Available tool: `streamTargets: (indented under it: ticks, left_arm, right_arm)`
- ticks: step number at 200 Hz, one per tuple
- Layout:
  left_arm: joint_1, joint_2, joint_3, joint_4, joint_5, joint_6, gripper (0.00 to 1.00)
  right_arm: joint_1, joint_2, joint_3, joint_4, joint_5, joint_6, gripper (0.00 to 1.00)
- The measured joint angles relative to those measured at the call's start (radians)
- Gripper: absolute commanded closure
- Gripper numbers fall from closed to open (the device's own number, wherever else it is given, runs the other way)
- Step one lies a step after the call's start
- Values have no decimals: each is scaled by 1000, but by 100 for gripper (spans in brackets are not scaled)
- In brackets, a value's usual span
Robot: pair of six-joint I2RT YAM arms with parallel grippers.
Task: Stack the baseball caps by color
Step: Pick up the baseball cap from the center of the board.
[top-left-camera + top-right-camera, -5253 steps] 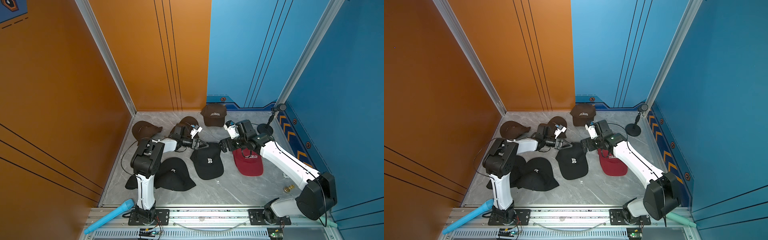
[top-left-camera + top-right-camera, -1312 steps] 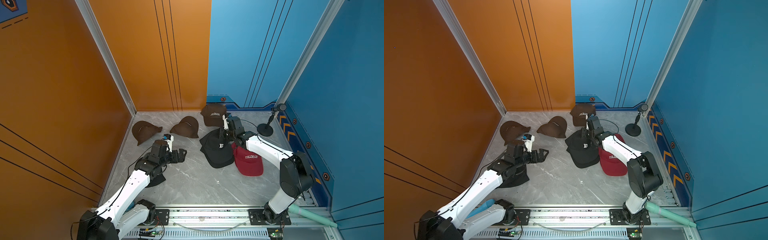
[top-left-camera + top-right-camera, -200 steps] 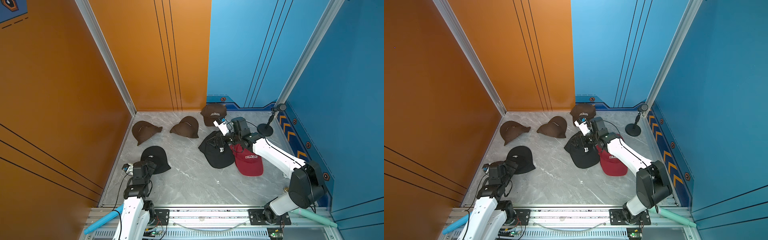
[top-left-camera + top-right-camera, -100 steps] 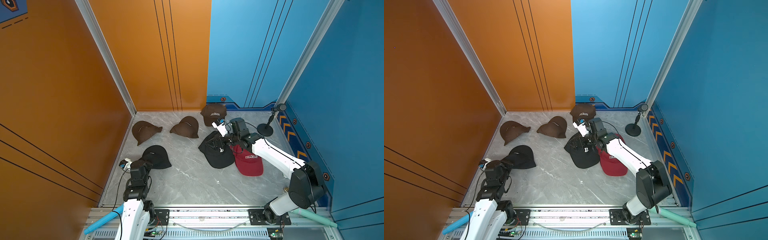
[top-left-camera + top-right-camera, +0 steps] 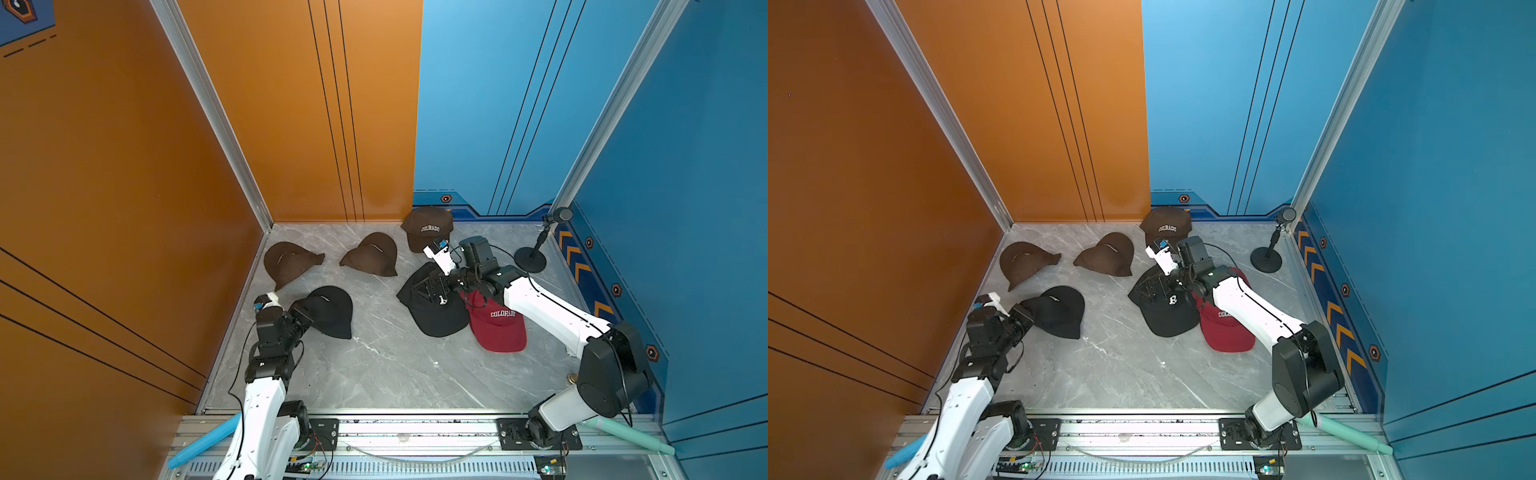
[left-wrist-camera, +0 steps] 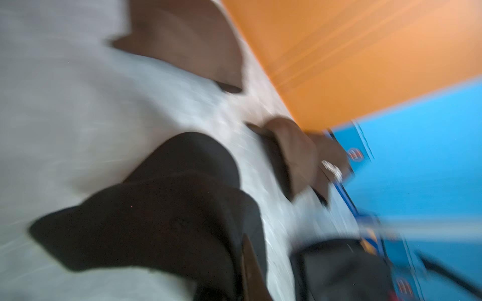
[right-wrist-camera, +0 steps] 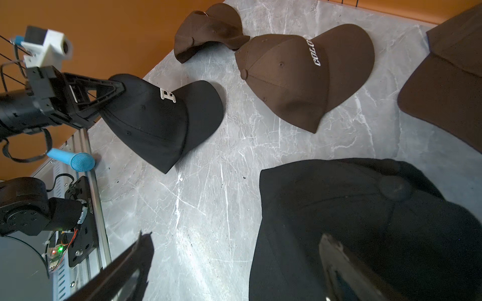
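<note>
Near left: left tool [image 5: 304, 319] clamped on rear of black cap [image 5: 332, 309], brim on tabletop [image 5: 386, 365]. Behind: left brown cap [image 5: 291, 262], then middle brown cap [image 5: 372, 259], apart. Far centre: rear brown cap [image 5: 430, 226] lettered COLORADO. Right of centre: right tool [image 5: 430, 289], jaws spread, over black stack [image 5: 436, 318]; red cap [image 5: 498, 328] touching stack's right side.

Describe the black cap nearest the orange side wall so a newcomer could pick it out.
Find the orange side wall. Near its foot, just in front of the brown cap closest to that wall, the left claw pinches the back edge of a black cap. Unlike the other black cap, which overlaps a red cap, it touches no other cap.
</note>
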Motion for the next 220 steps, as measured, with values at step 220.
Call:
streamTargets:
  ticks: [220]
  left_arm:
    - [-425,334,273,-375,511,344,100]
  right_arm:
    - [10,-101,-22,-70,1,-26,0]
